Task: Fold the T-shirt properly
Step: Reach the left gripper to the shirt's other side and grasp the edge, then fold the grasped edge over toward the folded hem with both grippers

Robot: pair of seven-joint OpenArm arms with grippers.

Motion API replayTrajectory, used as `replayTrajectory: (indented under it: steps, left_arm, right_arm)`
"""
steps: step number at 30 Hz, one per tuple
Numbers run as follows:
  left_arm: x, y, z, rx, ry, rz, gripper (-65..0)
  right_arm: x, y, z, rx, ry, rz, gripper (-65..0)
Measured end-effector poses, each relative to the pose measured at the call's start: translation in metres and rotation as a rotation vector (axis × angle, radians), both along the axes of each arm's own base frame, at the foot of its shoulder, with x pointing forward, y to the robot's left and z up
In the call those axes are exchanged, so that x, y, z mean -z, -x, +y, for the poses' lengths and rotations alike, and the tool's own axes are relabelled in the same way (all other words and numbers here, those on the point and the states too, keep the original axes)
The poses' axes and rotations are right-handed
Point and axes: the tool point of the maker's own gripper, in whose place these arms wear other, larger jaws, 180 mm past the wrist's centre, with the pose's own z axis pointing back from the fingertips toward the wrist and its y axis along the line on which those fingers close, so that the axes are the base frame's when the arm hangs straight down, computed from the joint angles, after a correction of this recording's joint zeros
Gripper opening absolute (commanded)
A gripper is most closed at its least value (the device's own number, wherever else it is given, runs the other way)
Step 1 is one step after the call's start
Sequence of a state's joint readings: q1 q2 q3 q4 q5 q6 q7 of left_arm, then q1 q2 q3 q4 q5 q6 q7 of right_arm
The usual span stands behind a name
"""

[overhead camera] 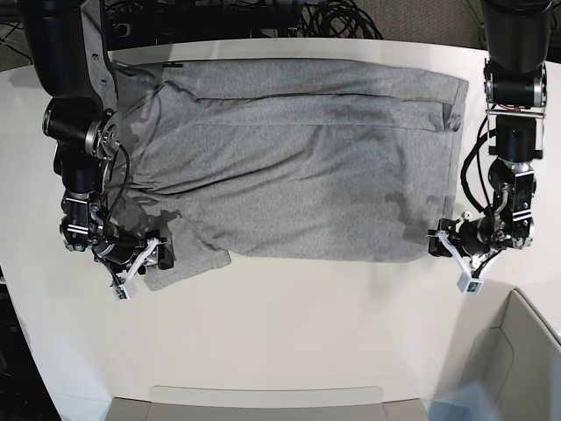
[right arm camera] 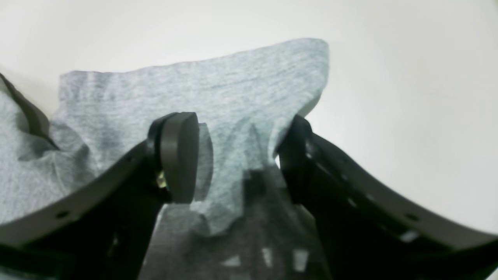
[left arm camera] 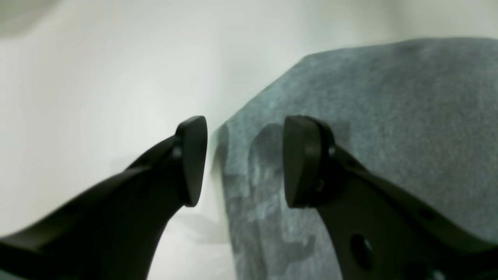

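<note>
Beside grey bin, both end effectors partly open, holding nothing, cables behind T-shirt

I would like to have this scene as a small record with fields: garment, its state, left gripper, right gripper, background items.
garment: large heather-grey cotton T-shirt, plain side visible
garment state: spread over the white table, with creases, not folded into a neat shape
left gripper: open, at a corner of the T-shirt
right gripper: open, over a sleeve-like end
background items: bundle of black cables beyond the T-shirt
</note>
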State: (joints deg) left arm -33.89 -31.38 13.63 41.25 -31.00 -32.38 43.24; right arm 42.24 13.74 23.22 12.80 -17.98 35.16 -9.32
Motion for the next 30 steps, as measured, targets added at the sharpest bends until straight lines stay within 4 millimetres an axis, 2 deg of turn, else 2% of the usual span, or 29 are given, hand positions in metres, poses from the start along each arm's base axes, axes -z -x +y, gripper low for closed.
replayTrajectory:
  steps: [2, 5, 10, 12, 16, 17, 19, 23, 24, 30]
  left_arm:
    - [0.006, -0.003, 0.009, -0.044, 0.019, -0.009, -33.3]
    - [0.018, 0.005, 0.024, -0.088, 0.016, 0.017, -33.3]
    - [0.025, 0.009, 0.009, 0.029, -0.017, 0.039, -33.3]
    - [0.026, 0.008, 0.0, 0.039, 0.005, 0.032, -33.5]
    - [0.028, 0.01, -0.004, 0.045, 0.031, 0.015, -33.8]
    - [0.028, 0.012, -0.005, 0.058, 0.034, 0.017, -34.9]
    - [0.029, 0.014, -0.006, 0.071, 0.039, 0.02, -42.1]
    - [0.03, 0.015, -0.008, 0.074, 0.044, 0.021, -63.6]
    - [0.03, 0.015, -0.009, 0.075, 0.046, 0.021, -65.0]
    - [0.027, 0.013, -0.007, 0.059, 0.058, 0.015, -65.0]
  right_arm:
    - [0.0, 0.0, 0.0, 0.0, 0.0, 0.001, -32.3]
    - [0.0, 0.0, -0.001, 0.0, 0.001, 0.002, -32.3]
    - [0.0, 0.0, 0.0, 0.0, 0.001, 0.001, -32.3]
    - [-0.001, 0.0, 0.0, -0.001, 0.001, 0.001, -32.4]
    - [0.0, 0.0, 0.001, -0.003, 0.002, 0.004, -33.5]
    - [0.0, 0.0, 0.001, -0.004, 0.002, 0.005, -35.2]
    - [0.0, 0.0, 0.001, -0.005, 0.005, 0.006, -42.5]
    - [0.001, 0.0, 0.001, -0.008, 0.01, 0.013, -61.1]
    - [0.0, 0.0, 0.001, -0.009, 0.011, 0.015, -65.0]
    - [-0.003, -0.003, 0.003, -0.027, 0.034, 0.037, -65.0]
